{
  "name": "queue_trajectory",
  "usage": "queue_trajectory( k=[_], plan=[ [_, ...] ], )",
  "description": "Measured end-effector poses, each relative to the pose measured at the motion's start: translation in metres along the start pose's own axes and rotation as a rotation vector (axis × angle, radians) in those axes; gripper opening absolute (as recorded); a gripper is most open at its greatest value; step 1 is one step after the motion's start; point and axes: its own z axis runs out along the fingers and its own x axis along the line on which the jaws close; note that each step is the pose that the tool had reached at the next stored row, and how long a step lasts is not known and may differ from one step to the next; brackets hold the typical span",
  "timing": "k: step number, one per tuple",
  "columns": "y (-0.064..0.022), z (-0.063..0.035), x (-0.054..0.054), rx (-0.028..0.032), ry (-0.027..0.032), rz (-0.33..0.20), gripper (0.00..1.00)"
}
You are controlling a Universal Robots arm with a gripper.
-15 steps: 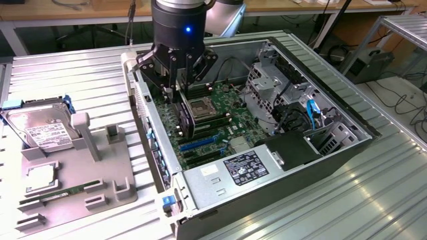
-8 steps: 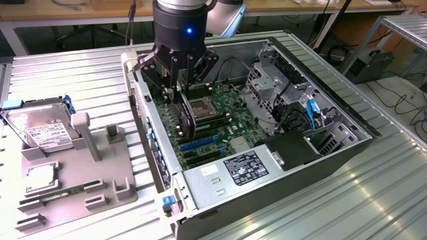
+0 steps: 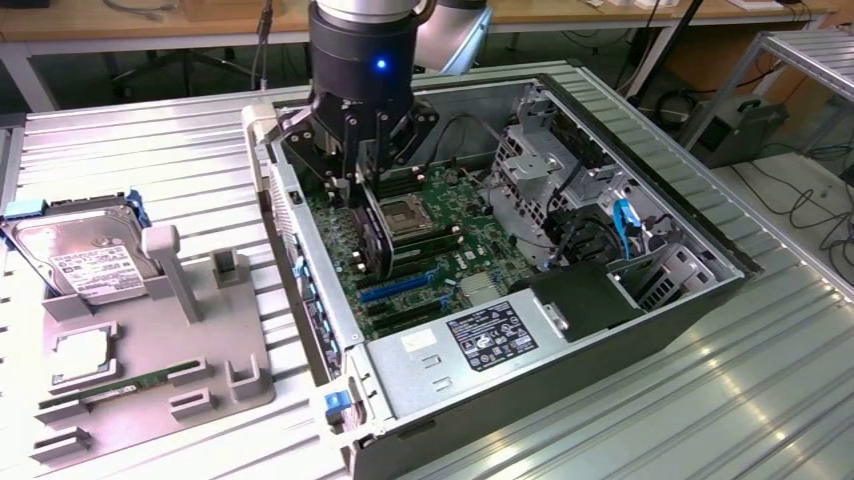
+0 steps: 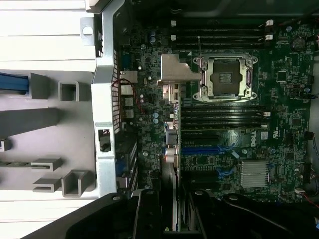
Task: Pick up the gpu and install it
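Note:
The gpu point(image 3: 375, 238) hangs on edge inside the open computer case point(image 3: 694, 290), just above the motherboard point(image 3: 441, 255). My gripper point(image 3: 363, 188) is shut on its upper edge. In the wrist view the gpu point(image 4: 171, 124) appears edge-on, as a thin strip with its silver bracket point(image 4: 175, 69) at the far end. There my gripper point(image 4: 172, 216) clamps it between two black fingers point(image 4: 147, 211). The card sits beside the CPU socket point(image 4: 224, 77) and crosses the near ends of the expansion slots, among them a blue slot point(image 4: 202, 149). I cannot tell whether its edge touches a slot.
A grey fixture plate point(image 3: 147, 350) on the exterior view's left carries a silver hard drive point(image 3: 80, 255), a processor chip point(image 3: 80, 350) and a green memory stick point(image 3: 127, 385). In the case are a power supply point(image 3: 481, 335), a drive cage point(image 3: 534, 170) and cables.

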Motion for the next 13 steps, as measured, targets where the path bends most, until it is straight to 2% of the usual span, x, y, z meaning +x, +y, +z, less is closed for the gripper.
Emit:
queue_trajectory(
  k=[13],
  plan=[
    [0.0003,0.0045,-0.0037,0.0038,0.0,0.0,0.27]
  ],
)
